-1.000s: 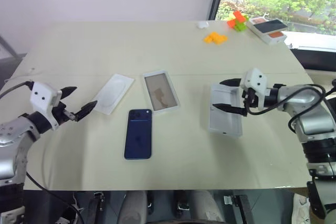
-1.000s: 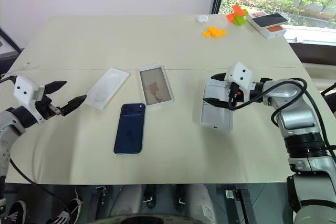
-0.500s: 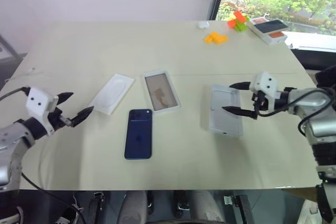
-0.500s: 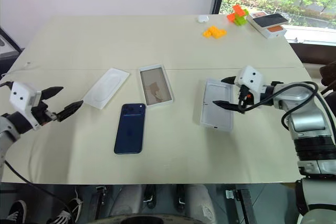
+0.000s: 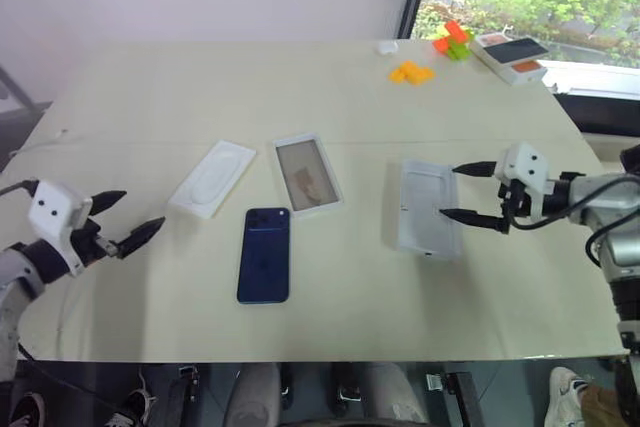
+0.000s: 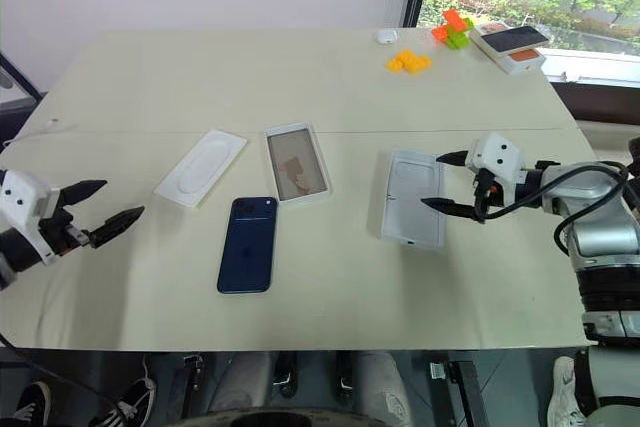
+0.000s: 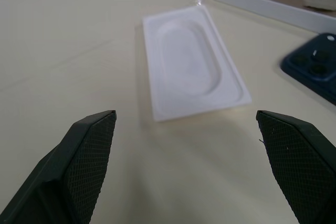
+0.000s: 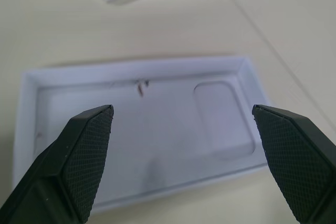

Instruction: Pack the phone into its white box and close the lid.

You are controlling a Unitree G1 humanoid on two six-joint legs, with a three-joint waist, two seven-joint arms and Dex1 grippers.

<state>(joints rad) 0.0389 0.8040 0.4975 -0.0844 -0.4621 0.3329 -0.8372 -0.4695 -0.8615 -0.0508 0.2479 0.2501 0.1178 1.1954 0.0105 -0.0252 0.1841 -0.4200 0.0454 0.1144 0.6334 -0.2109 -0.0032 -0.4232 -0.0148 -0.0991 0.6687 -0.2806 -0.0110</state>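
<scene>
A dark navy-blue smartphone (image 5: 264,255) lies flat on the cream table (image 5: 330,97), just in front of the shallow white box tray (image 5: 306,174), with the white rectangular lid (image 5: 428,208) inside-up to its right. The right gripper (image 5: 469,193) hovers level at the lid's right edge, fingers spread wide and empty. The left gripper (image 5: 123,218) hangs near the table's left edge, jaws wide apart, pointing toward the thin white insert (image 5: 213,178).

No writing, brand or number can be read anywhere: not on the phone (image 5: 264,255), the lid (image 5: 428,207) or the white box (image 5: 306,174).
</scene>
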